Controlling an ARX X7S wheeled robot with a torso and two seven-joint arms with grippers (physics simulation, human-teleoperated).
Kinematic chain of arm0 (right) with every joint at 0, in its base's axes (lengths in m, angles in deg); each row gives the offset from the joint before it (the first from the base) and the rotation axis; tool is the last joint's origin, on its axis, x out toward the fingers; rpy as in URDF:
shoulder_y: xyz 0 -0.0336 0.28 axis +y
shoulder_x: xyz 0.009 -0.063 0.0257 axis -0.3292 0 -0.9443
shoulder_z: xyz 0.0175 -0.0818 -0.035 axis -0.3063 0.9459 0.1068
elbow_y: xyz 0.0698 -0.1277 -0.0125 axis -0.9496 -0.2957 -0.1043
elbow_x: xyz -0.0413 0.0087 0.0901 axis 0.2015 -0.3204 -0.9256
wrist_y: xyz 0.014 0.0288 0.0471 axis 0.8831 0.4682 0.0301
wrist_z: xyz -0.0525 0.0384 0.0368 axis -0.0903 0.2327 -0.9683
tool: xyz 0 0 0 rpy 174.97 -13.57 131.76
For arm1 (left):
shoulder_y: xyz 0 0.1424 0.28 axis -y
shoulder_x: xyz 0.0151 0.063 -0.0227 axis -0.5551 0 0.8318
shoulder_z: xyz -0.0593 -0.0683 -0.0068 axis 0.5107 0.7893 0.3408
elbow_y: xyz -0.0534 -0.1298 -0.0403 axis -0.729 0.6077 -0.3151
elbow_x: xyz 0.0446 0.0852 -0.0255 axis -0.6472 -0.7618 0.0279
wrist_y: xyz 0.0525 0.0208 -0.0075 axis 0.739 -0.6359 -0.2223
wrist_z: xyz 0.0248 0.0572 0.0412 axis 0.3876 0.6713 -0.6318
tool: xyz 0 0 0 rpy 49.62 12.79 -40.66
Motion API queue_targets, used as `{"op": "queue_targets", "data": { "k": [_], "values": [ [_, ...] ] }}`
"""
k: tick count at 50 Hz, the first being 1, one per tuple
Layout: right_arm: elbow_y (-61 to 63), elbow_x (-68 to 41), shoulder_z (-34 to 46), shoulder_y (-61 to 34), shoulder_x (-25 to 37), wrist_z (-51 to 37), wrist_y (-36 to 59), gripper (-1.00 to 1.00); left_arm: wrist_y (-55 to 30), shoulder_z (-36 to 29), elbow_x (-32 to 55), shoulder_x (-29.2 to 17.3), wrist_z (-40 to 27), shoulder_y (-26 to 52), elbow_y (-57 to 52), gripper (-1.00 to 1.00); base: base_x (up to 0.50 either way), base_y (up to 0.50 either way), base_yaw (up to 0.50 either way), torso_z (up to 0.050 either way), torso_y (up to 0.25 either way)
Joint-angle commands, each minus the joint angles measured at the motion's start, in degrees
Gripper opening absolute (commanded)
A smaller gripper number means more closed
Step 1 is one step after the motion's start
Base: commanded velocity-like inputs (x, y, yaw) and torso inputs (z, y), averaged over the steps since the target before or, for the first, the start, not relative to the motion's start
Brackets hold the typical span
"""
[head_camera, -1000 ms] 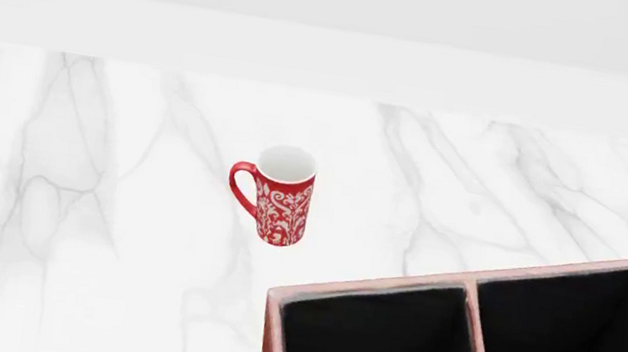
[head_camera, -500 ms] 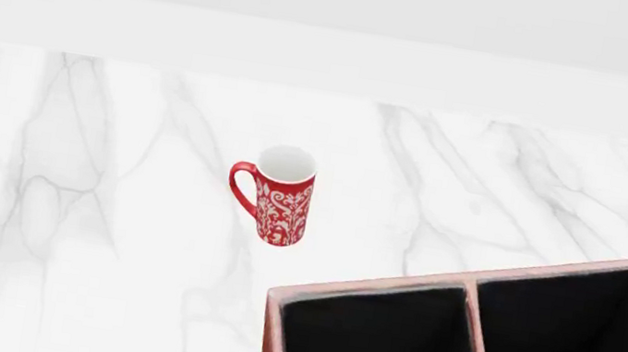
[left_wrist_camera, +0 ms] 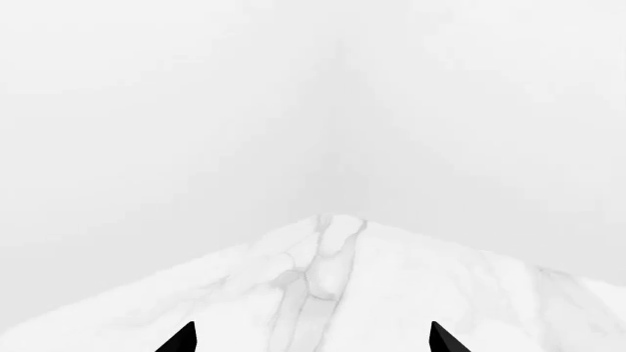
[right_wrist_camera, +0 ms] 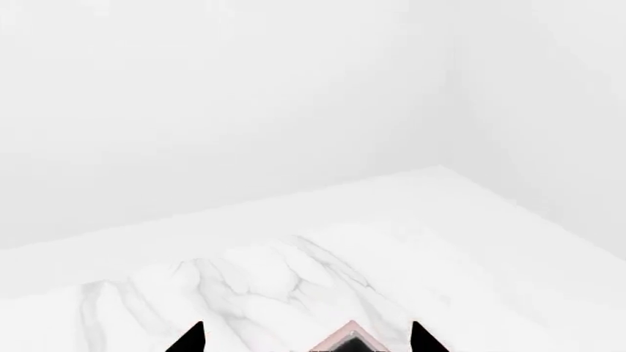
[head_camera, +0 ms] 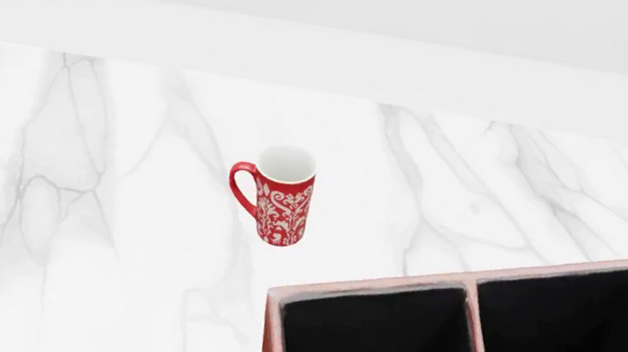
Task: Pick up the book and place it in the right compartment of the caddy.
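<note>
The caddy (head_camera: 471, 293), a reddish-brown box with pale pink rims and black sections, fills the lower right of the head view. One corner of it also shows in the right wrist view (right_wrist_camera: 344, 339). The book is out of view in every frame. Neither gripper shows in the head view. My left gripper (left_wrist_camera: 311, 341) is open, its two black tips wide apart over bare marble. My right gripper (right_wrist_camera: 305, 341) is open, its tips apart either side of the caddy's corner, with nothing between them.
A tall red patterned mug (head_camera: 280, 197) with a white inside stands on the white marble counter (head_camera: 75, 196), left of and behind the caddy. A white wall runs along the counter's far edge.
</note>
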Motion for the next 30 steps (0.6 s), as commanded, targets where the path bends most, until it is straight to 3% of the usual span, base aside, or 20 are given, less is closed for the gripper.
{"op": "queue_targets", "data": {
  "k": [1,5,13,17,30],
  "values": [
    [-2.5,3.6,7.1,-12.6,-6.7,-1.1,-0.9,1.0,-16.8,-10.3,7.6,-12.4,-2.2,21.5,-2.1,1.0,0.0,0.0,0.0,0.0,0.0],
    [-7.1,5.9,11.3,-16.5,-12.5,0.7,-4.1,1.0,-21.5,-21.2,7.5,-14.2,-0.5,36.0,2.3,1.0,0.0,0.0,0.0,0.0,0.0],
    [-13.6,8.4,16.3,-19.5,-20.1,4.0,-8.6,1.0,-22.5,-38.6,2.4,-9.0,6.1,58.9,16.1,1.0,0.0,0.0,0.0,0.0,0.0],
    [-13.6,9.2,17.6,-19.1,-22.2,4.4,-10.4,1.0,-21.8,-43.4,0.2,-6.2,8.6,65.7,21.6,1.0,0.0,0.0,0.0,0.0,0.0],
    [-14.3,9.5,20.4,-18.3,-27.6,5.2,-12.6,1.0,-15.2,-51.4,-3.6,2.2,16.4,77.5,39.0,1.0,0.0,0.0,0.0,0.0,0.0]
  ]
}}
